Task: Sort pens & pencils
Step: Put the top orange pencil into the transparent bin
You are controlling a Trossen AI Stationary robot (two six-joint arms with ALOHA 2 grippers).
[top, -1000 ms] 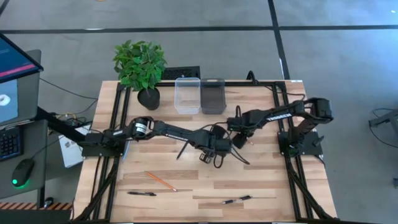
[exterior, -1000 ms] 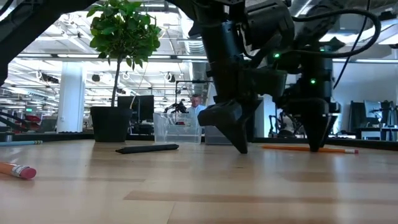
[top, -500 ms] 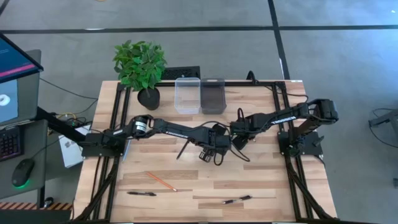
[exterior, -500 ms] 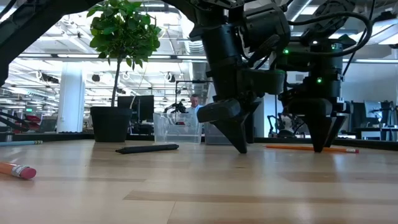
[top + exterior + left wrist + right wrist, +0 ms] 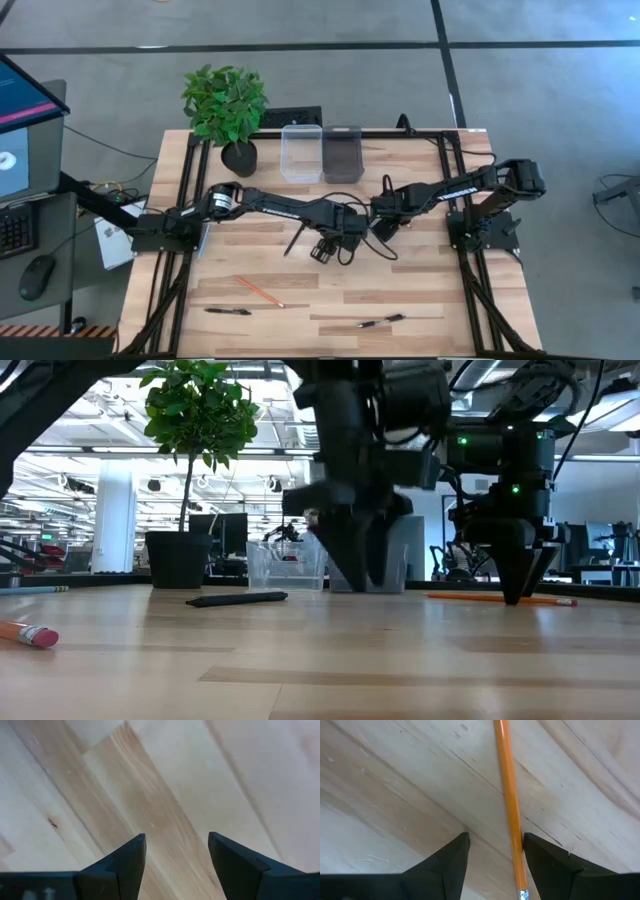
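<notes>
Now right gripper (image 5: 492, 857) fingers (image 5: 451, 855) spread, straddling pencil (image 5: 510, 815).

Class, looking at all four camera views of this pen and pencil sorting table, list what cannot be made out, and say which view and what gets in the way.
- Pencil: right wrist view, both ends cut off by the edges.
- Left claw: low view, motion-blurred.
- Pen: high view, too small to show clip or tip.
- Clear bin and dark bin: high view, contents cannot be told.
</notes>
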